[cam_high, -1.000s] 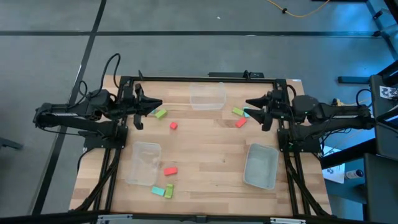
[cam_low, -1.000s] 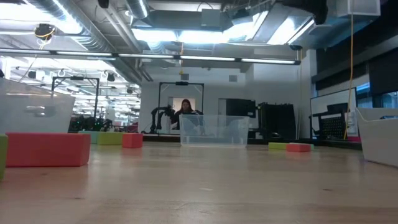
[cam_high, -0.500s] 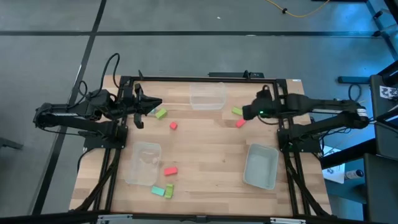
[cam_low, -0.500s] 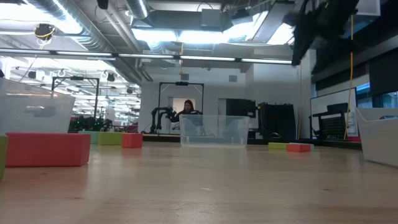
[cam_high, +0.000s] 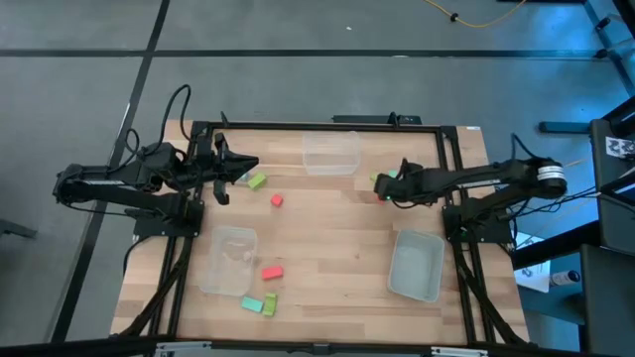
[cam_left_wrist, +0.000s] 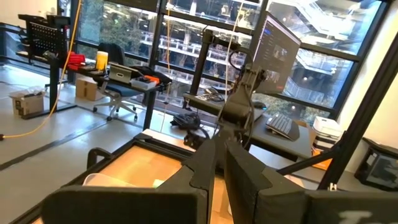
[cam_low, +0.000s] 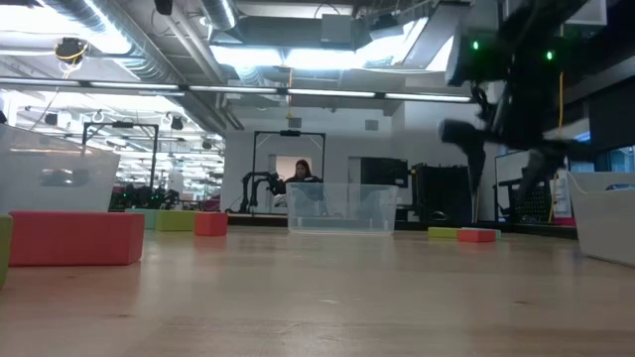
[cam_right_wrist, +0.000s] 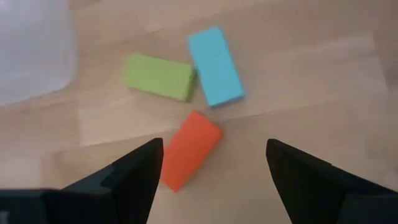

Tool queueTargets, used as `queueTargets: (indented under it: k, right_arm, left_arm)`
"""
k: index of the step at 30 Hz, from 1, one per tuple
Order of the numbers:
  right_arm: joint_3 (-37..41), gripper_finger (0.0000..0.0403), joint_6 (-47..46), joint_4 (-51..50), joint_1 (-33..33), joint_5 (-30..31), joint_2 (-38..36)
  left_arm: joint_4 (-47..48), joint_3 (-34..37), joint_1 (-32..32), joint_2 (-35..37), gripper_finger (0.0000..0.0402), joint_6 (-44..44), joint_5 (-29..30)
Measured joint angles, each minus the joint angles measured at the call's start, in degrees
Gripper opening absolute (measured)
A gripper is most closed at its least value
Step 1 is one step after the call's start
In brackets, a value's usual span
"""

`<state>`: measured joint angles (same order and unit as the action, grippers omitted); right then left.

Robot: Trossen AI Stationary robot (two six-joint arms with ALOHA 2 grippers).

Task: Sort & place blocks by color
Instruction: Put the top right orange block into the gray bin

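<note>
Three blocks, red-orange block (cam_right_wrist: 188,149), lime block (cam_right_wrist: 158,76) and teal block (cam_right_wrist: 216,65), lay clustered at the surface's (cam_high: 337,248) far right. Right gripper (cam_right_wrist: 214,165) hung above them, fingers wide and empty, framing the red-orange one, presumably for pickup. Left gripper (cam_high: 241,167) waited far left, fingers closed, empty.

Two clear bins (cam_high: 330,154), one grey bin, three red-orange blocks (cam_high: 272,272), three lime blocks (cam_high: 257,181), three teal blocks (cam_high: 253,304).

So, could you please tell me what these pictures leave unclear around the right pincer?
- High view: the right pincer hides the blocks under it; only bits of them show.
- Low view: the arm is blurred; pincer indistinct.
- Right wrist view: clear bin cut off by the edge.
</note>
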<state>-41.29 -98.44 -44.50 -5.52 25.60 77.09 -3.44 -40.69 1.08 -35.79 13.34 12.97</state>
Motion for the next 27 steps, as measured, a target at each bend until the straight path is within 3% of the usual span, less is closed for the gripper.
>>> queueTargets:
  k: [6, 16, 27]
  right_arm:
    - [1.1, 0.0288, -3.18, 5.59, 0.02, -0.33, 4.19]
    - [-0.5, 0.0288, -9.44, 5.8, 0.04, -0.23, 12.89]
    - [-0.71, 0.0288, -13.45, 6.66, 0.05, -0.38, 15.49]
  left_arm:
    - [0.0, 0.0, 0.0, 0.0, 0.0027, 0.0, 0.02]
    - [0.0, 0.0, 0.0, 0.04, 0.0027, 0.0, 0.02]
    - [0.0, 0.0, 0.02, 0.04, 0.0027, 0.0, 0.04]
